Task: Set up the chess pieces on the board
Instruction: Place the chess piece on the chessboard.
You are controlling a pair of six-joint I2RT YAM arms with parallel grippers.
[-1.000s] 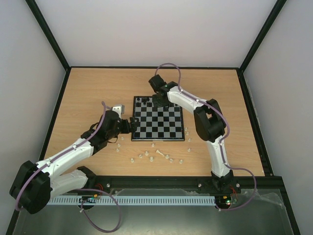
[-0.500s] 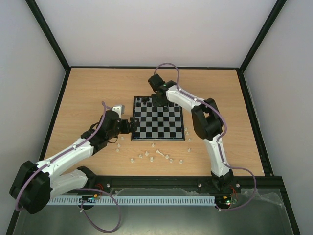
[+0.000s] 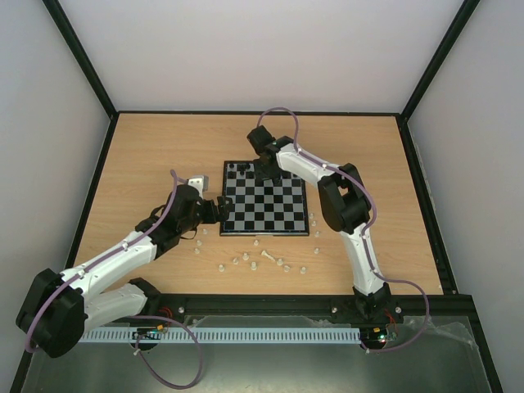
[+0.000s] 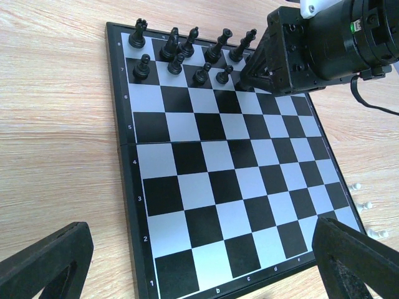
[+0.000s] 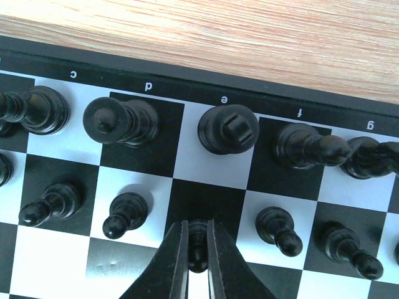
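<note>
The board (image 3: 270, 209) lies mid-table, with black pieces (image 4: 181, 53) standing in its two far rows. My right gripper (image 3: 264, 172) hangs over those rows, shut on a black pawn (image 5: 197, 249) above a dark square of the board (image 5: 206, 199). In the left wrist view, that right gripper (image 4: 249, 71) sits beside the black pawns. My left gripper (image 3: 223, 209) is open and empty at the board's left edge, its jaws straddling the near corner of the board (image 4: 212, 168). Several pale chess pieces (image 3: 266, 255) lie scattered on the wood in front of the board.
More pale pieces (image 3: 313, 221) stand off the board's right edge, and some of these pale pieces (image 4: 368, 205) show in the left wrist view. A black king (image 5: 227, 129) and other black back-row pieces crowd close around the held pawn. A black frame rims the table.
The right arm's elbow has shifted slightly left while its gripper stays over the far rows. The left arm has not moved.
</note>
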